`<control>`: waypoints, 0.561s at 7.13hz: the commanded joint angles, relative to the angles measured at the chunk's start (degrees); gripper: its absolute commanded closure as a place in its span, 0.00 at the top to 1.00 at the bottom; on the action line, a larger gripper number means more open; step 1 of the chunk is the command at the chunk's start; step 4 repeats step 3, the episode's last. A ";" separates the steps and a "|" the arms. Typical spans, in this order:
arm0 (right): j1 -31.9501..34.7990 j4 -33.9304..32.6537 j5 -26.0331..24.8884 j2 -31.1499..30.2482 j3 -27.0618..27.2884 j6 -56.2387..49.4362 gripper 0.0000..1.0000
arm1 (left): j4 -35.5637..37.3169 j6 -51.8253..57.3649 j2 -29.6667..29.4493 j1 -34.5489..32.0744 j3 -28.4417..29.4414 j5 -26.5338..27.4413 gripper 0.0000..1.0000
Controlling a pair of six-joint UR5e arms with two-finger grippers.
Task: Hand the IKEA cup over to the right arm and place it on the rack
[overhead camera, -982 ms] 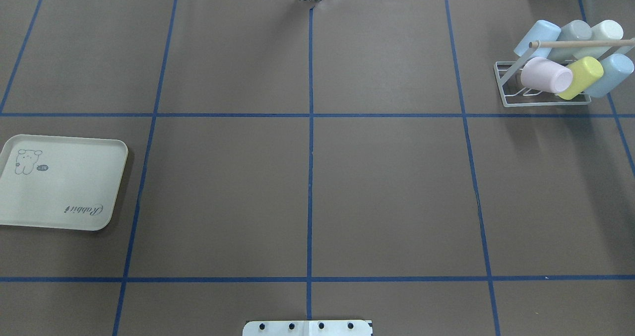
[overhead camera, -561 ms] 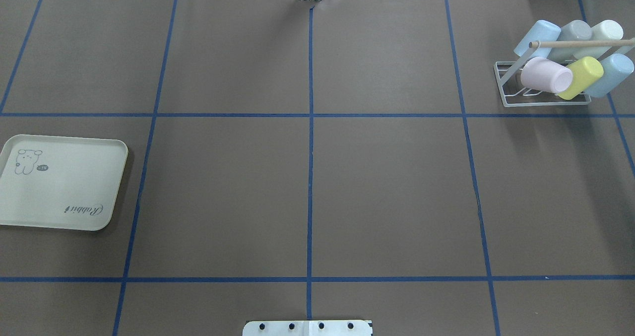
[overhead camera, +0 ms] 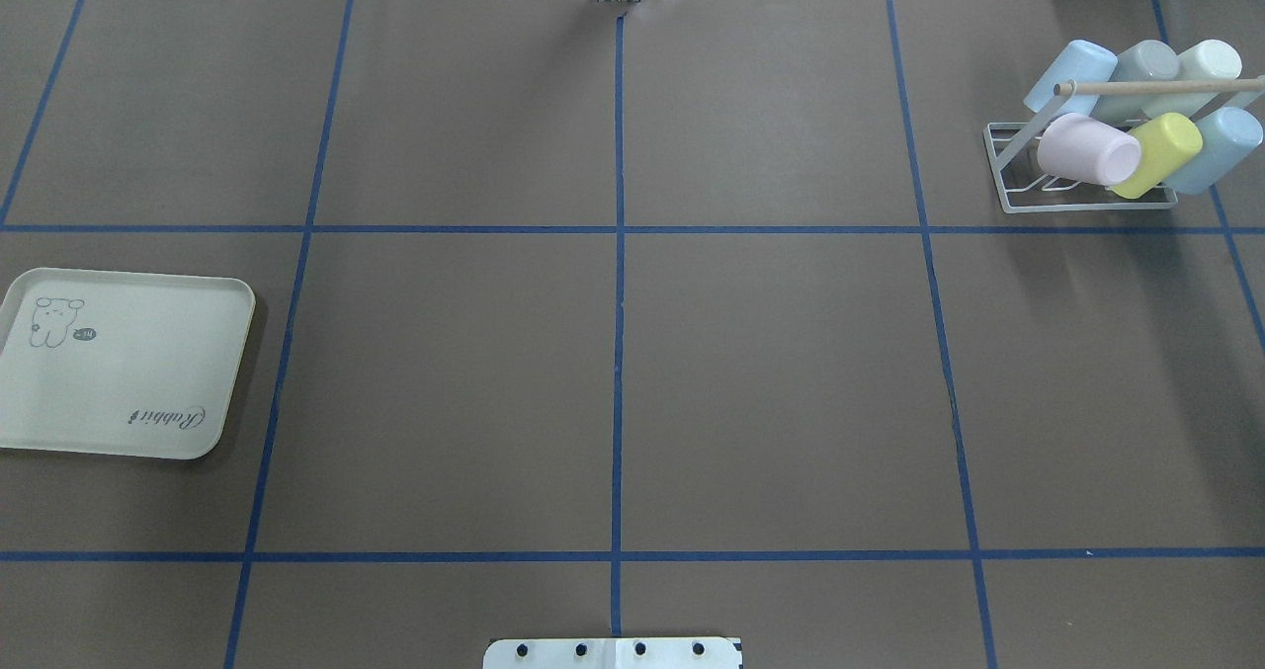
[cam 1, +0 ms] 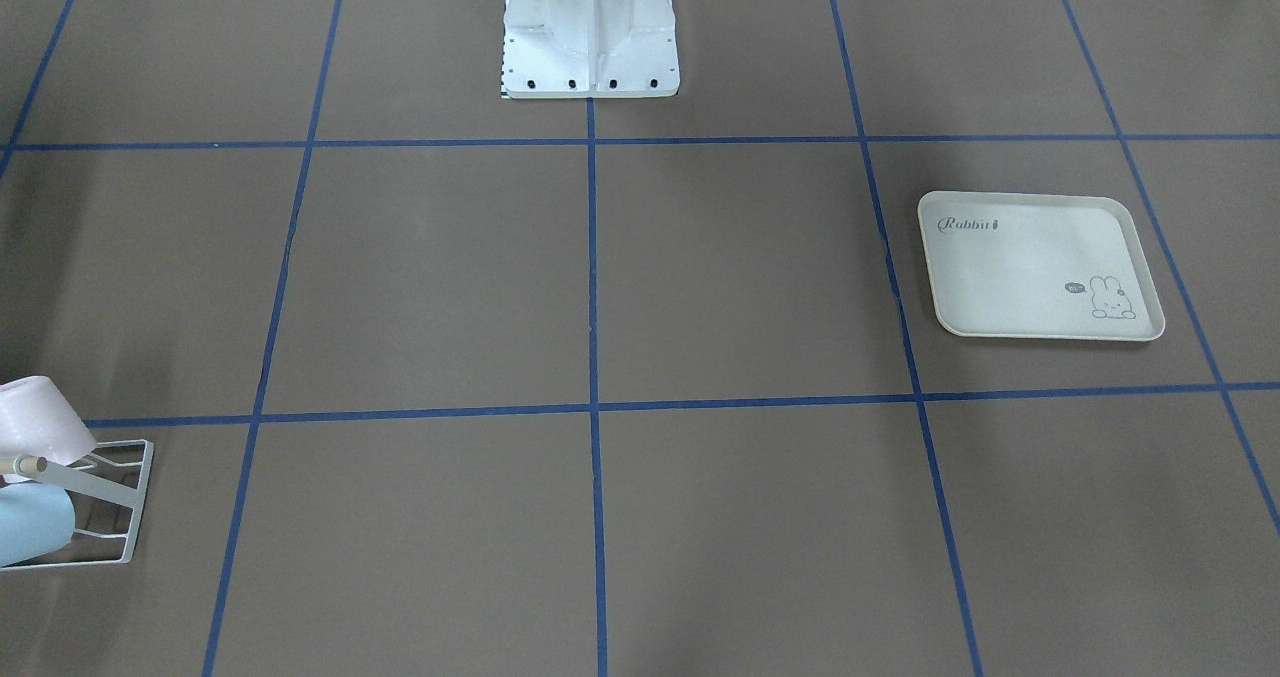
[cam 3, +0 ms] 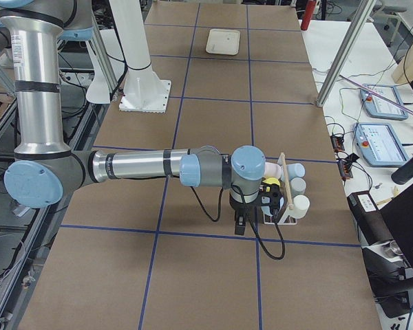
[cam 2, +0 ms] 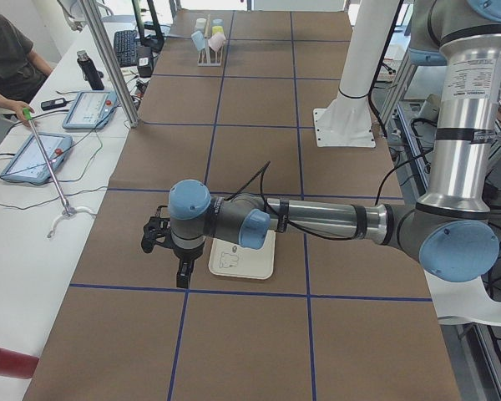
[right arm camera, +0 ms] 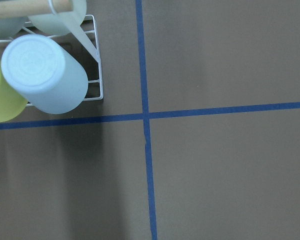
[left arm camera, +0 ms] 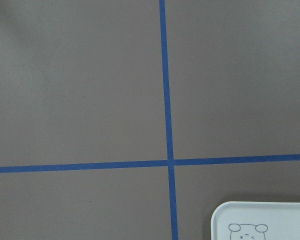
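Rack (overhead camera: pixel 1156 86) holds six cups (overhead camera: pixel 1087 148), table (overhead camera: pixel 771 382) far right corner. Left gripper (cam 2: pixel 184 277), right gripper (cam 3: pixel 238 225): jaws open.

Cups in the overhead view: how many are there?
6, all on the rack. Upper row: blue cup, grey cup, white cup. Lower row: pink cup, yellow cup, second blue cup. More could hide behind them.

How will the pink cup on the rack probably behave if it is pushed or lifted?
The pink cup looks like smooth plastic, so probably light and slippery. Its round wall suggests rolling if laid sideways. Tilted on the rack, it may slip off when pushed.
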 commanded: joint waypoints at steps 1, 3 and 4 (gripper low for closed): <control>-0.07 0.00 0.09 0.90 -0.66 0.09 1.00 | -0.32 0.38 -0.09 0.00 0.44 0.20 1.00; -0.07 0.00 0.09 3.09 -3.37 0.09 1.00 | -0.23 0.30 -0.27 0.00 0.53 0.20 1.00; -0.07 0.00 0.09 3.09 -3.37 0.09 1.00 | -0.23 0.30 -0.27 0.00 0.53 0.20 1.00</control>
